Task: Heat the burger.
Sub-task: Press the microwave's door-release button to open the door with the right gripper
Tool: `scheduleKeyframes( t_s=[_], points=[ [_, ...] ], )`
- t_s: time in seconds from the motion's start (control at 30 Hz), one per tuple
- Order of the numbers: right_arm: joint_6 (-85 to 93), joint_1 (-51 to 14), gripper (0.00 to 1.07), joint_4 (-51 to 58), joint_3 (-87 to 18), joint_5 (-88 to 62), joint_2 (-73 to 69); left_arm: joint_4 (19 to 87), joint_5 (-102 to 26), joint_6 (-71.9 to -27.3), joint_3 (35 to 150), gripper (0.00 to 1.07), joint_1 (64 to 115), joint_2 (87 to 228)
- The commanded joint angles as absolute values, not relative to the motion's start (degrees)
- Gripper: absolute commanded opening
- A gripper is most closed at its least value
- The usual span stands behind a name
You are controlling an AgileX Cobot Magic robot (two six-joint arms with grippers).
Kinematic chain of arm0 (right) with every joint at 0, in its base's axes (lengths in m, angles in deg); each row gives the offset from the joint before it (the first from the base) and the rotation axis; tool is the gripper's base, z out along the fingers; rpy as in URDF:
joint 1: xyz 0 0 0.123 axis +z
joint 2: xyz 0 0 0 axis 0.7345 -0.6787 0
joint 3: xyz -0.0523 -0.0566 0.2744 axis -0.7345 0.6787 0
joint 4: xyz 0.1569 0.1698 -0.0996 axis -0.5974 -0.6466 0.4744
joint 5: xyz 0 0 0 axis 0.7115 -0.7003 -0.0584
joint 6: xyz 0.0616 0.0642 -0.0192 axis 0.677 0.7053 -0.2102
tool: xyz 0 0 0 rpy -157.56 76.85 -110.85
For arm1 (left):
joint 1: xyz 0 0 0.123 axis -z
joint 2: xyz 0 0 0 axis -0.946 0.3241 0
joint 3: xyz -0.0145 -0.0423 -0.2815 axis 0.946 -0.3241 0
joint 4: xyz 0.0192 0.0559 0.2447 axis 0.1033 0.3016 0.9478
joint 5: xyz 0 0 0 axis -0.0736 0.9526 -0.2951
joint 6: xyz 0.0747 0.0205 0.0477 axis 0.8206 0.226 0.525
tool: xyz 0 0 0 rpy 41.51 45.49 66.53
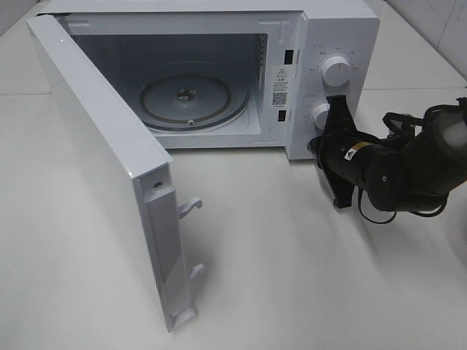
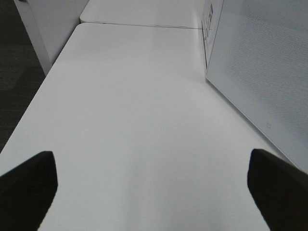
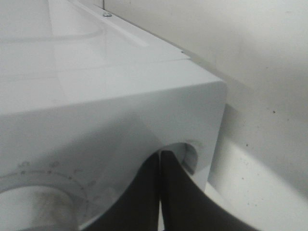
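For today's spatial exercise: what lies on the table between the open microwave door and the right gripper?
Nothing: the exterior high view shows bare white table between the door and the right gripper.

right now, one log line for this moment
door open | turntable empty | burger not in view | left gripper open | right gripper shut by lower knob

A white microwave (image 1: 328,44) stands at twelve o'clock on the white bench (image 1: 292,277), its door (image 1: 102,160) swung wide toward eight o'clock (two latch hooks (image 1: 191,208) jut from its free edge). A round glass turntable (image 1: 186,102) lies on the cavity floor. At three o'clock of the cavity sit a warning sticker (image 1: 281,84) and two white knobs (image 1: 336,71), one above the other.
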State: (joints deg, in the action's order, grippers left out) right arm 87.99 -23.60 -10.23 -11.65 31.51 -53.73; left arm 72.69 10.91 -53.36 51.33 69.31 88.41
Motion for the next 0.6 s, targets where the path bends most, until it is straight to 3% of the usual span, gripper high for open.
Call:
scheduleKeyframes(
  t_s=[0.03,0.6],
  points=[
    [88.51,-24.34,0.0,-10.4,-11.47,36.33,-51.67,72.87,10.57,-53.36,51.28,1.06,69.09,87.44],
    [93.03,-24.34,0.0,-7.02,-5.29,34.78,-50.29,72.87,10.57,-53.36,51.28,1.06,69.09,87.44]
  ],
)
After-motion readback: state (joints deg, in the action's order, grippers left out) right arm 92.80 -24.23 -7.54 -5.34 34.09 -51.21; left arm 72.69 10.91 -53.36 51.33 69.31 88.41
